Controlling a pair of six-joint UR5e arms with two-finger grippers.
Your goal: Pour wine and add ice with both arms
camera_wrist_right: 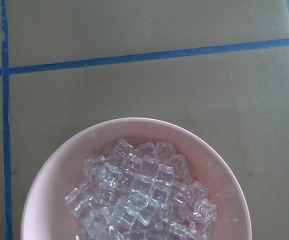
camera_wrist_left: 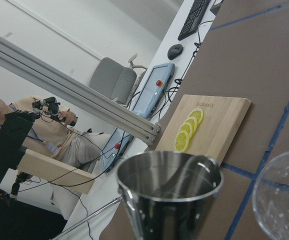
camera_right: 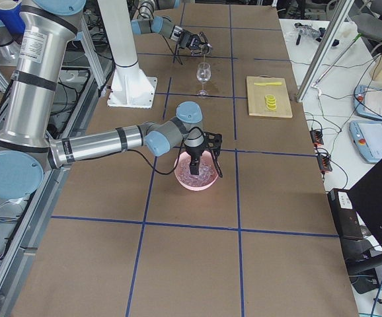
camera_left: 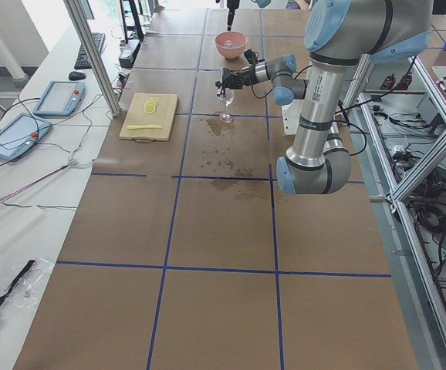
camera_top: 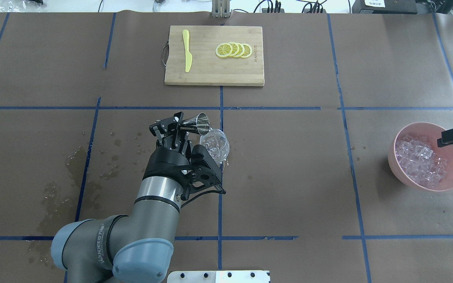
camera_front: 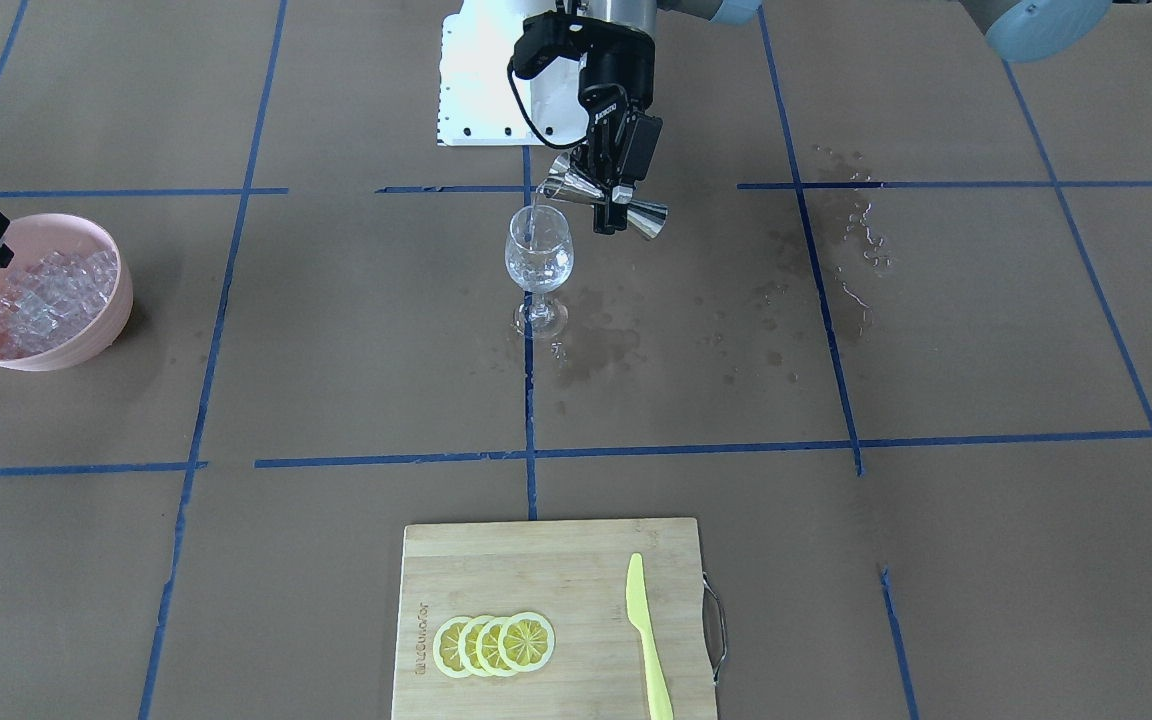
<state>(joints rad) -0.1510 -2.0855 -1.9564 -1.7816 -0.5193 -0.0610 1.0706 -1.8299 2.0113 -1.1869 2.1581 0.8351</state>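
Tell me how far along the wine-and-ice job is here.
Nothing finished. In hand: left hand tilts the jigger, a thin stream falling into the wine glass. Remaining: the ice sits in the pink bowl under the right hand; none shows in the glass.

— Can you read any writing from here?
— No. There's lettering on the cutting board (camera_front: 536, 570) edge and on the left arm (camera_top: 100, 243), but it's all too small.

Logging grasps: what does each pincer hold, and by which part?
Left pincer: the steel jigger, by its narrow waist, tipped over the wine glass. Right pincer, above the bowl of ice: nothing.
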